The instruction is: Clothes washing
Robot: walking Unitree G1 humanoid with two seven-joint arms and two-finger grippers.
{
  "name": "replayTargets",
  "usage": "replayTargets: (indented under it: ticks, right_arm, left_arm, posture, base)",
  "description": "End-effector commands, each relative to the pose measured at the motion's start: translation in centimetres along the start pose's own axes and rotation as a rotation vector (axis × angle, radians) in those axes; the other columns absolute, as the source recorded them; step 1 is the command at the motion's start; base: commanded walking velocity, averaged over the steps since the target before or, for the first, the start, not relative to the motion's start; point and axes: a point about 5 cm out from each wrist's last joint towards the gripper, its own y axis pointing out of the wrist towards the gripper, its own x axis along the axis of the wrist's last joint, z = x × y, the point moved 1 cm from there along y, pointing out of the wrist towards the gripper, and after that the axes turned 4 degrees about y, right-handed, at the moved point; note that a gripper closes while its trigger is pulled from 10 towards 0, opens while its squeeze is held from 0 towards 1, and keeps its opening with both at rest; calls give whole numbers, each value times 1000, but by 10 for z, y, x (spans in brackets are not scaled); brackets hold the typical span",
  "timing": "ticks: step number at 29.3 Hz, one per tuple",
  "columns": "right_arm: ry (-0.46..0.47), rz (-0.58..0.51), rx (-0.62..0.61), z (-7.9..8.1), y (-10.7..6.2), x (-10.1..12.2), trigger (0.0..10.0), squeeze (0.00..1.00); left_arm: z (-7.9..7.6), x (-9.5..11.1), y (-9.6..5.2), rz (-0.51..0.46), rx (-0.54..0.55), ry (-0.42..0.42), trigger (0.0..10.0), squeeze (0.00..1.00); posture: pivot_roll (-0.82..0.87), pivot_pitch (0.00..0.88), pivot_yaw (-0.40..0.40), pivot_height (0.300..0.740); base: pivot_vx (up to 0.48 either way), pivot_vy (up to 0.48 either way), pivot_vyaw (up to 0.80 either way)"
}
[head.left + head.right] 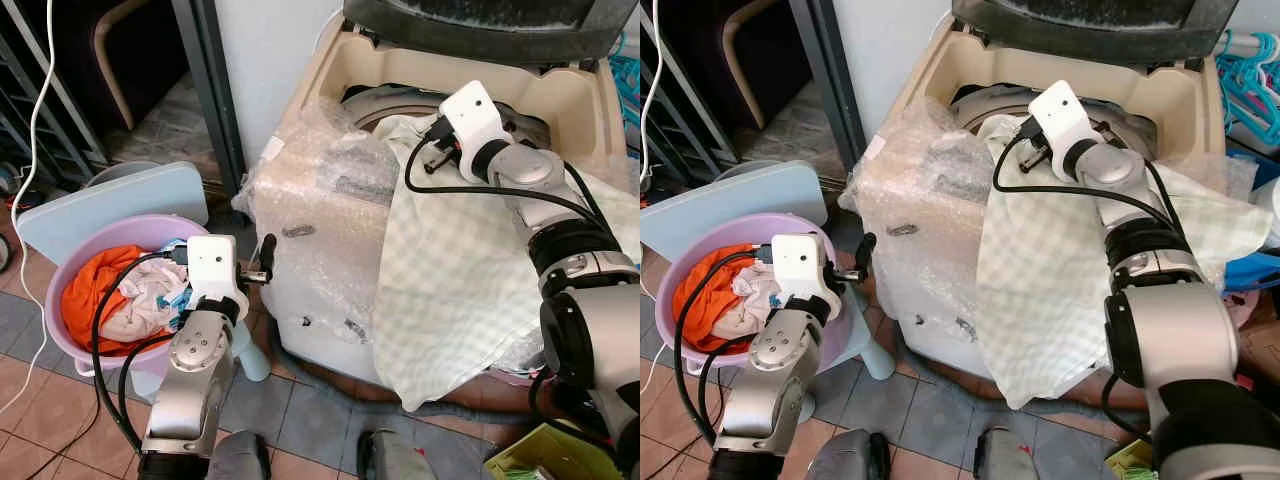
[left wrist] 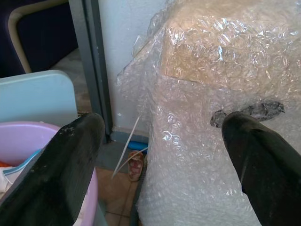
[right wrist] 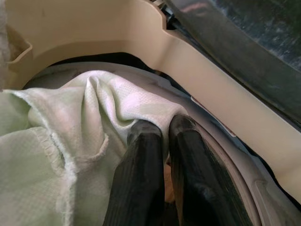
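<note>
A top-loading washing machine (image 1: 330,250), its body wrapped in bubble wrap, stands with its lid (image 1: 480,20) raised. A pale green checked cloth (image 1: 460,270) hangs from the drum opening down over the front. My right gripper (image 3: 165,126) is at the drum's rim, shut on a fold of that cloth. A purple basin (image 1: 70,270) at the lower left holds an orange garment (image 1: 90,285) and a white one (image 1: 150,295). Between the basin and the machine, my left gripper (image 2: 162,122) is open and holds nothing, facing the wrapped front.
The basin rests on a pale blue stool (image 1: 120,205). A grey metal door frame (image 1: 205,90) stands left of the machine, and a white cable (image 1: 30,130) hangs at the far left. Teal hangers (image 1: 1245,70) are at the right. A slipper (image 2: 135,165) lies by the machine's foot.
</note>
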Motion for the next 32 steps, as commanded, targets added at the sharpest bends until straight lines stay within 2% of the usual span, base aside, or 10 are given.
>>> replayTargets:
  ticks: [1,10,13,16,24,26,27,28,29,32]
  right_arm:
    - [15,-111,-73,-15,-3,20,10000,1000]
    - [115,-243,-115,-34,-17,30,10000,1000]
    - [164,-293,25,-28,-24,35,10000,1000]
    - [124,-319,315,-19,-54,41,10000,1000]
    - [8,-187,515,7,-91,9,10000,1000]
    - [-16,-156,566,24,-98,-5,10000,506]
    - [-16,-156,566,24,-98,-5,10000,506]
    - [3,-144,597,32,-105,-5,10000,133]
    - [13,-139,624,37,-108,-5,10000,0]
    - [21,-125,667,46,-116,-4,10000,0]
  left_arm:
    - [-3,1,-2,1,-18,8,10000,0]
    - [-3,0,-3,8,-20,10,10000,0]
    - [-3,0,-3,8,-21,11,10000,0]
    - [-2,-1,-5,10,-15,10,10000,0]
    - [-6,-3,-3,12,-45,0,10000,0]
    - [-7,-2,-1,6,-56,4,10000,0]
    - [-7,-2,-1,6,-56,4,10000,0]
    - [-7,-1,-1,5,-57,7,10000,0]
    - [-6,-1,-1,4,-57,8,10000,0]
    - [-5,-1,-2,3,-52,13,10000,0]
  posture:
    - [5,141,6,740]
    - [2,143,7,740]
    - [5,143,6,740]
    - [-1,141,3,740]
    - [-34,140,17,740]
    - [-35,140,22,740]
    - [-35,140,22,740]
    - [-33,139,26,740]
    - [-32,139,27,740]
    - [-26,138,30,740]
  base:
    - [0,0,0]
    - [0,0,0]
    - [0,0,0]
    - [0,0,0]
    - [0,0,0]
    - [0,0,0]
    - [0,0,0]
    - [0,0,0]
    - [0,0,0]
    - [0,0,0]
